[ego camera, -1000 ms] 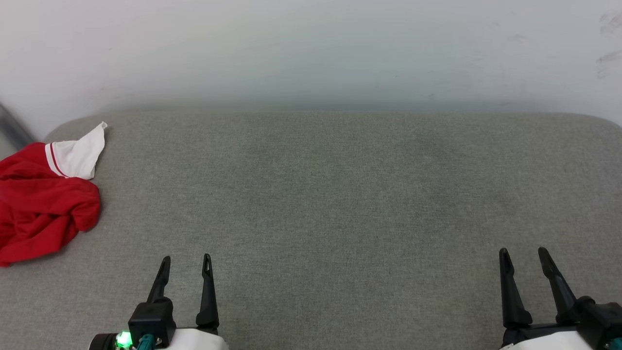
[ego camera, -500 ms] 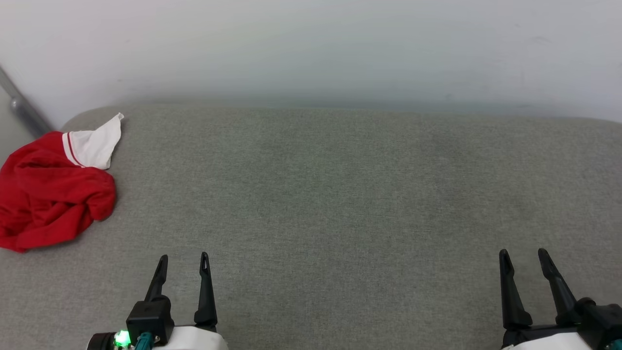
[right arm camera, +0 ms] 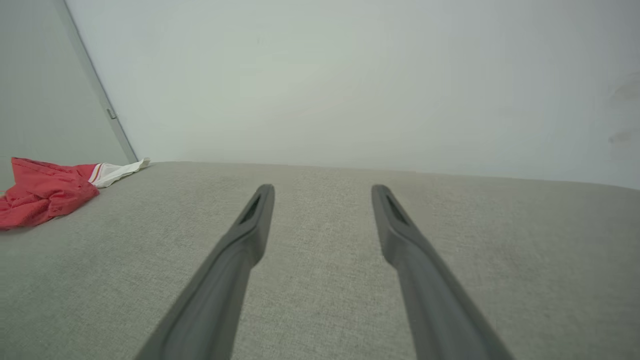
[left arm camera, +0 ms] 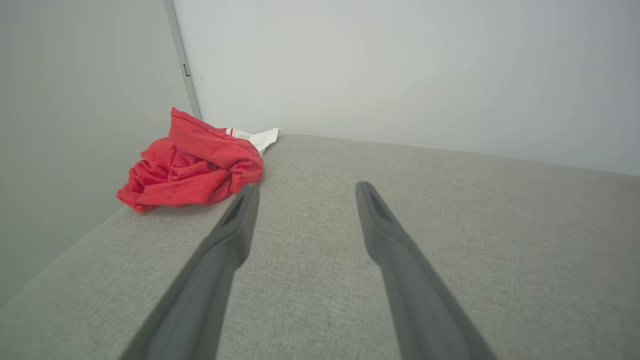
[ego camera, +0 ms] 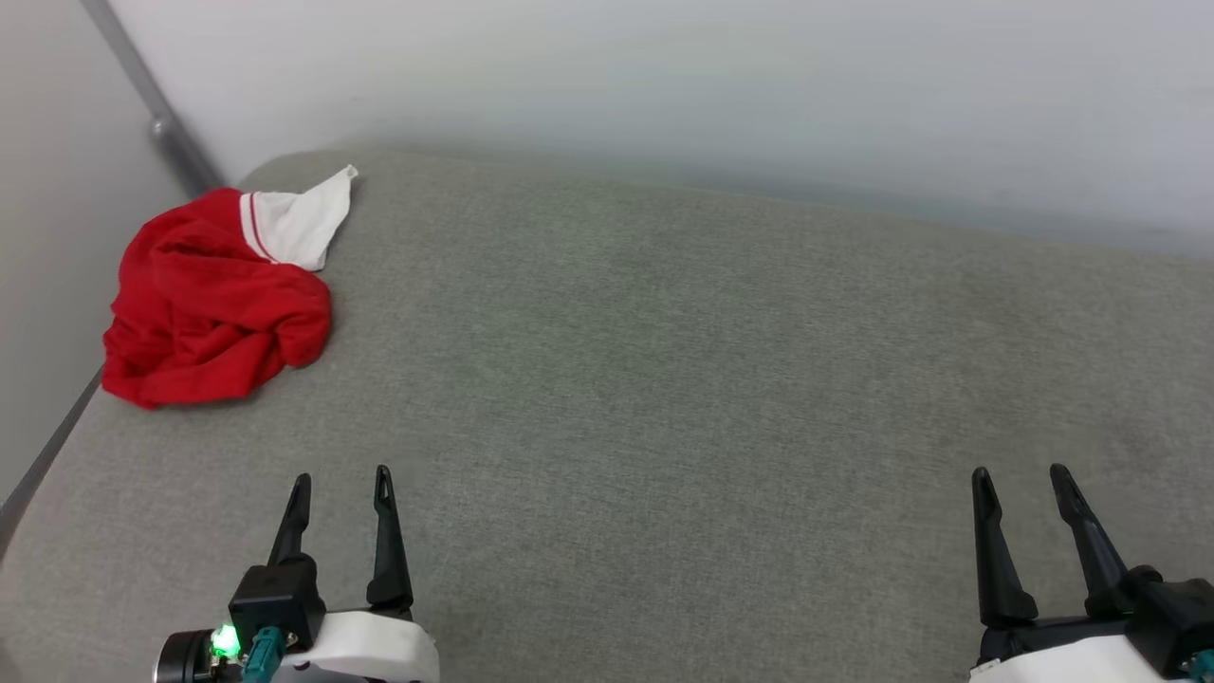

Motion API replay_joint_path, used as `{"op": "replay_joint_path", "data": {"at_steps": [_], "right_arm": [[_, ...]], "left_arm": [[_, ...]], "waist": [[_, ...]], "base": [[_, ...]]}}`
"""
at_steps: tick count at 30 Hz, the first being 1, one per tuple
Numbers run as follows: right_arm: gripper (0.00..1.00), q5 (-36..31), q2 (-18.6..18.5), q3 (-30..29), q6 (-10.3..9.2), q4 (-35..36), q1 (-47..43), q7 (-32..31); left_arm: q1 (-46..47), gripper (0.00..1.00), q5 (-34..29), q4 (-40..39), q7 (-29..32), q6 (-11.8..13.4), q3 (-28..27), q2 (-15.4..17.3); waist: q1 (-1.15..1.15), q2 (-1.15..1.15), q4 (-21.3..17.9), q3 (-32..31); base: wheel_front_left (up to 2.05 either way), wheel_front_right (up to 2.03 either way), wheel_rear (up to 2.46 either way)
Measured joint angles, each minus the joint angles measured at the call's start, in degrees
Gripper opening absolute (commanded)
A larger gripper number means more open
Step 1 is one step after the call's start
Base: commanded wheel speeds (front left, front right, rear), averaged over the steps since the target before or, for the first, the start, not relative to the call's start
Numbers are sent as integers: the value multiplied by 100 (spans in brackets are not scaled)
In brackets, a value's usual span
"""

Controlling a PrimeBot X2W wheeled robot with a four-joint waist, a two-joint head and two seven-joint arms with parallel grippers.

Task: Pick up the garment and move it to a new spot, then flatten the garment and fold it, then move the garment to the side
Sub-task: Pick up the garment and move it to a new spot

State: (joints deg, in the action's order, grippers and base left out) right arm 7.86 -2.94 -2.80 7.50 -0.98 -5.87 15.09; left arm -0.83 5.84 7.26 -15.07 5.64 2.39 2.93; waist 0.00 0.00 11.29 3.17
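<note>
Head camera is swinging left versus the earlier frames, so we're seeing the whole scene sliding right in the head view. The garment [ego camera: 213, 304] isn't shifting on the grey padded surface [ego camera: 664, 379], and both grippers are keeping their low spots in that view.

Left to right:

Garment is lying crumpled ahead and to the left of the left gripper [ego camera: 341, 475] fingertips, well apart from them. It's sitting at the far-left corner of the surface, beside the side wall [ego camera: 47, 237] and the metal corner strip [ego camera: 152, 114]. The red bulk is lying nearer the fingertips. The white sleeve [ego camera: 299, 223] with red stripe trim is pointing away toward the back wall [ego camera: 664, 76].

In the left wrist view the pile is appearing just past the left finger's tip, but the head view is showing grey fabric between them.

Left gripper: we're keeping the fingers spread at a moderate gap, with grey fabric showing through the gap.

Right gripper [ego camera: 1020, 472]: fingers are spread about the same, again with fabric showing in the gap. Garment is lying far off to the left of these fingertips, slightly ahead.

Beyond both sets of fingertips, the surface is running on to the pale back wall.
</note>
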Motion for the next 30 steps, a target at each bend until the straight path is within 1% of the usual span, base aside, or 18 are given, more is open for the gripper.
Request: {"op": "replay_joint_path", "data": {"at_steps": [13,19,25,30], "right_arm": [[100,-242,1,36,0,114,117,0],[100,-330,0,29,0,156,114,0],[100,-381,0,5,1,196,118,0],[100,-383,1,21,1,204,119,0]], "left_arm": [[57,100,226,-27,0,188,-64,-1],[59,100,300,-32,0,227,-77,-1],[59,100,361,-42,0,287,-80,-1],[53,100,390,-41,0,314,-134,-1]], "waist": [[0,0,967,170],[0,0,1371,232],[0,0,1697,287],[0,0,1855,291]], "base": [[0,0,0],[0,0,0],[0,0,0],[0,0,0]]}}
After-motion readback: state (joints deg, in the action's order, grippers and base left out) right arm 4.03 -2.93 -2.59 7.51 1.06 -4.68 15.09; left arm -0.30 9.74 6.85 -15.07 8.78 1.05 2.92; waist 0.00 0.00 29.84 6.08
